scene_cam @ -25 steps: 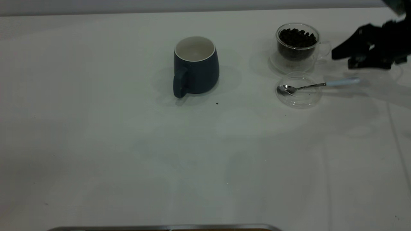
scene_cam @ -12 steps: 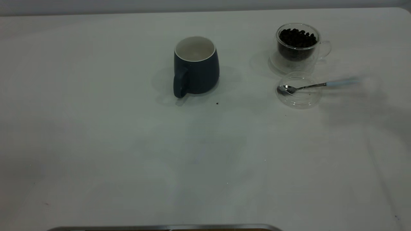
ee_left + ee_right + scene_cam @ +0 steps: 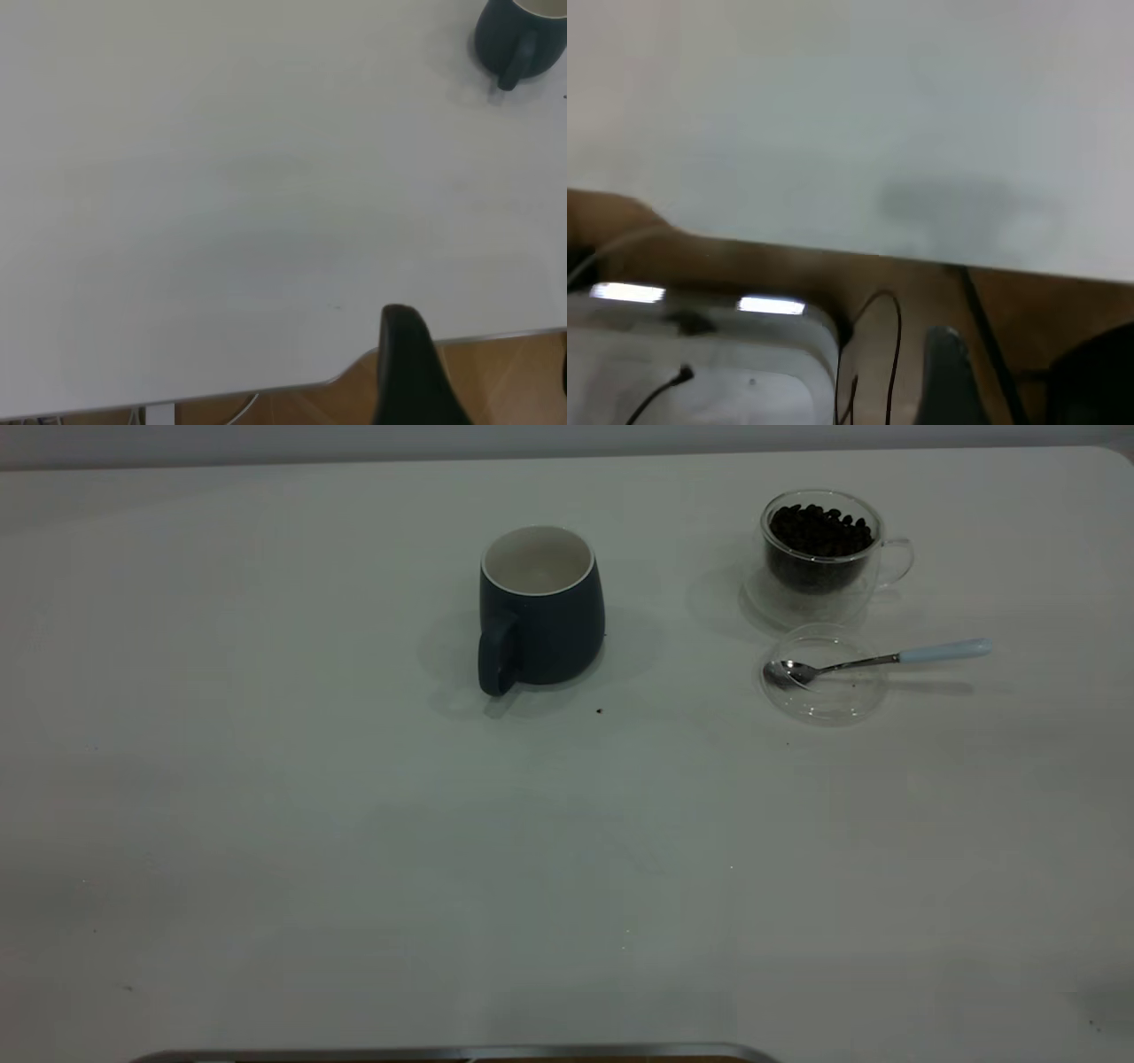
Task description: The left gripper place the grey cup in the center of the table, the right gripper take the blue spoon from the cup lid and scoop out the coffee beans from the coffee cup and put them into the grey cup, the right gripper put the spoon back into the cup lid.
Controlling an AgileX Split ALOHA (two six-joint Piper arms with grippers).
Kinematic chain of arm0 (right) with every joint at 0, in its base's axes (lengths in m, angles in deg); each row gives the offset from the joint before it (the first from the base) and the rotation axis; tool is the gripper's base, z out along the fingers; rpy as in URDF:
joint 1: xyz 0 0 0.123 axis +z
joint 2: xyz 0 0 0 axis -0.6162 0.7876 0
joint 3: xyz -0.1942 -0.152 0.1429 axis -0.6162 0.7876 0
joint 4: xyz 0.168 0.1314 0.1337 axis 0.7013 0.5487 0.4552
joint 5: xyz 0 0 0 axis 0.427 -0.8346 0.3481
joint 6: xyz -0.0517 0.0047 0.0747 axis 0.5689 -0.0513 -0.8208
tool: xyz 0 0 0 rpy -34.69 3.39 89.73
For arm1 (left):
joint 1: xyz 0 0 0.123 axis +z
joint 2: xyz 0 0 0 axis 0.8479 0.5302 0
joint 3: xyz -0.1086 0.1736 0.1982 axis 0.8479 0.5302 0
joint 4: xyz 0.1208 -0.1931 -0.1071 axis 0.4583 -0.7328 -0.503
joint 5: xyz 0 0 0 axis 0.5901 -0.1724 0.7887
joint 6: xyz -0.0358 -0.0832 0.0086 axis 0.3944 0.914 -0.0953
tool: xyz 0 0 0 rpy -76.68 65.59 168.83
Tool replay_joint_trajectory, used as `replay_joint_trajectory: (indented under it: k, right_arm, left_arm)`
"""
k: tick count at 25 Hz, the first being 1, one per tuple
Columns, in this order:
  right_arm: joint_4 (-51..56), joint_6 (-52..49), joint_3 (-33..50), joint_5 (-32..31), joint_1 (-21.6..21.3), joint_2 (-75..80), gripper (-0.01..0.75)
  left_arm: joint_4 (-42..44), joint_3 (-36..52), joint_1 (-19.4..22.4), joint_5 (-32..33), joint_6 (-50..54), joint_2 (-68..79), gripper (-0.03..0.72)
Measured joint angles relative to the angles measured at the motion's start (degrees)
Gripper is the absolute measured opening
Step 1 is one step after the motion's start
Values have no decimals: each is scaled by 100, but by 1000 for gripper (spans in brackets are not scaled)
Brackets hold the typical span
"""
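Observation:
The grey cup (image 3: 540, 607), a dark mug with a white inside, stands upright at the table's back centre with its handle toward the front; it also shows in the left wrist view (image 3: 518, 35). The glass coffee cup (image 3: 819, 549) full of beans stands at the back right. The clear cup lid (image 3: 824, 677) lies just in front of it, with the blue spoon (image 3: 939, 652) resting its bowl in the lid and its handle pointing right. Neither gripper shows in the exterior view. My left gripper (image 3: 483, 381) hangs open and empty beyond the table's edge. My right gripper (image 3: 1019, 390) is open and empty off the table's edge.
A few dark crumbs (image 3: 600, 711) lie on the white table (image 3: 354, 824) in front of the grey cup. In the right wrist view, cables (image 3: 877, 354) and a white box (image 3: 700, 372) sit below the table's edge.
My right gripper, which was beside the coffee cup above the spoon's handle, has pulled away and left the exterior view. The spoon stays in the lid.

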Motion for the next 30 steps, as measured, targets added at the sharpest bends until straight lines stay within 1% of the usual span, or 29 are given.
replay_joint_trajectory:
  k: [4,10,13,19,30]
  right_arm:
    - [-73,-418,533,-76,0,-1528,557]
    - [-48,-485,579,-104,0,-3075,555]
    - [-46,-485,579,-140,0,-3551,555]
    - [-41,-490,579,-165,0,-4176,555]
    - [-35,-490,579,-182,0,-4194,555]
  left_arm:
    - [0,0,0,0,0,0,475]
    - [0,0,0,0,0,0,475]
    - [0,0,0,0,0,0,475]
    - [0,0,0,0,0,0,475]
    - [0,0,0,0,0,0,475]
